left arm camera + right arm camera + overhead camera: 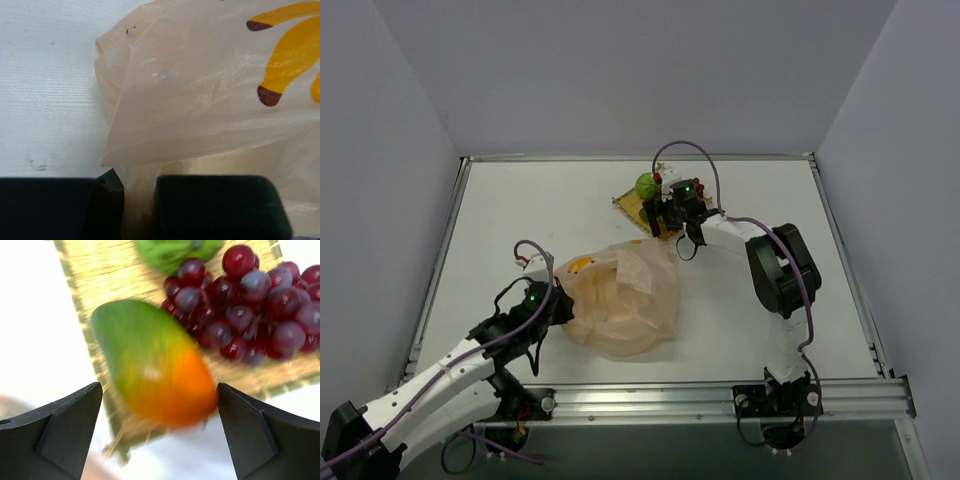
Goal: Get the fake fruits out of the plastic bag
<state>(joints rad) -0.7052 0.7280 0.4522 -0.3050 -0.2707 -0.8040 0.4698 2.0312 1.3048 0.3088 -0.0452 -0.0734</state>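
1. Left wrist view: the left gripper [140, 181] is pinched onto a fold of the plastic bag [200, 100], nearer than the woven mat [105, 270].
2. The right gripper [159, 388], spread wide and empty, hangs over the mat's near edge, with the blurred mango [155, 370] between its fingers.
3. The grape bunch [250, 305] and a round green fruit [175, 250] lie on the mat.

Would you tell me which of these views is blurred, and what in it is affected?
Right wrist: the mango is smeared, the grapes fairly crisp with small glints. Left wrist: the bag is sharp. Top: evenly lit, no blur.
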